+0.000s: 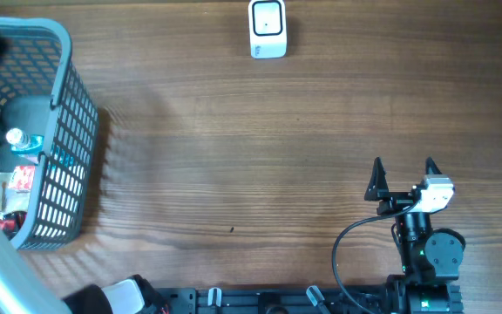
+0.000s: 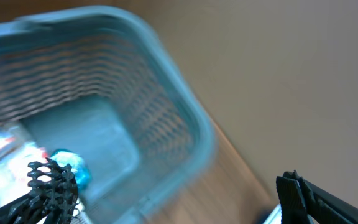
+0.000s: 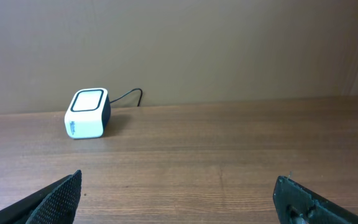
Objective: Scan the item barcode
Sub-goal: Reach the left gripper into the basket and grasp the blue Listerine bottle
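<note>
Where the table (image 1: pixel 234 148) meets its near edge, toward the right corner, the right claw (image 1: pixel 403 166) sits spread wide and empty. At the left edge the left claw (image 2: pixel 166 177), spread too, hangs above the basket (image 1: pixel 70 131), which holds a bottle (image 1: pixel 16 139) and packets (image 1: pixel 14 181). The scanner (image 1: pixel 267 28) stands at the far edge.

White scanner (image 1: pixel 267 28) at far edge, bottle (image 1: pixel 20 139) lying inside grey basket (image 1: pixel 70 148)
</note>
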Controlling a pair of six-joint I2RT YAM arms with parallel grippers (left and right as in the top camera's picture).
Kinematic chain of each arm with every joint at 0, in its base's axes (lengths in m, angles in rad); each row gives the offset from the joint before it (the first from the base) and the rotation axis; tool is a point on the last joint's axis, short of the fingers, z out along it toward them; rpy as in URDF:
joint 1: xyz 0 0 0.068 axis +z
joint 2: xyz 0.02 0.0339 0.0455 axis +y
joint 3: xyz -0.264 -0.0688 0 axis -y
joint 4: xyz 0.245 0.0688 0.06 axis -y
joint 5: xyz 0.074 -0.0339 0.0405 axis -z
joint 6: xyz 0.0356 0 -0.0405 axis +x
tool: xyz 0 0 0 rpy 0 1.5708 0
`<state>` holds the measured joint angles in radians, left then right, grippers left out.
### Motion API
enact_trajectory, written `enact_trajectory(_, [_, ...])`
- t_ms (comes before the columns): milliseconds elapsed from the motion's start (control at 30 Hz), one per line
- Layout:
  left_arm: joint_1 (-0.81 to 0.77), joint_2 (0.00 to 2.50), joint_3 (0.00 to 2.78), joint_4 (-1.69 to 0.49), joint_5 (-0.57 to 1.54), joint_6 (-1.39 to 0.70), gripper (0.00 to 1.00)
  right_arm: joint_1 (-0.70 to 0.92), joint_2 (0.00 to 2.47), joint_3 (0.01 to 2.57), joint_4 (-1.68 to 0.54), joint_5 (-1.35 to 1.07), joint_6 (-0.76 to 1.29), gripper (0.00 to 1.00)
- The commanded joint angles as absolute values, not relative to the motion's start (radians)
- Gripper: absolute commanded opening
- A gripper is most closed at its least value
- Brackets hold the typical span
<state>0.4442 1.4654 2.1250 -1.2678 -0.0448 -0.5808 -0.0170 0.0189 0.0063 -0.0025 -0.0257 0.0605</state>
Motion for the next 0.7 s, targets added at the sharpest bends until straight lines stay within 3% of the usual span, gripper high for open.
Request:
enact_trajectory(0, [0.569,1.544,2.144,-1.285,0.03,-0.778,1.0,-0.02,0.017,0.006,0.001,-0.045,0.079,1.0])
enact_trajectory(67, [0.588,1.581,2.144,-1.31,-0.002,-0.78,1.0,-0.02,0.017,0.006,0.001,-0.045,0.079,1.0])
enact_trajectory(233, [0.602,1.691,2.144,-1.441,-0.096,-1.023,1.0,-0.02,0.017,0.006,0.001,-0.045,0.078,1.0])
enact_trajectory(667, [0.586,1.939,2.115,-1.578,-0.132,-1.037,1.0,-0.02,0.017,0.006,0.001,-0.045,0.078,1.0])
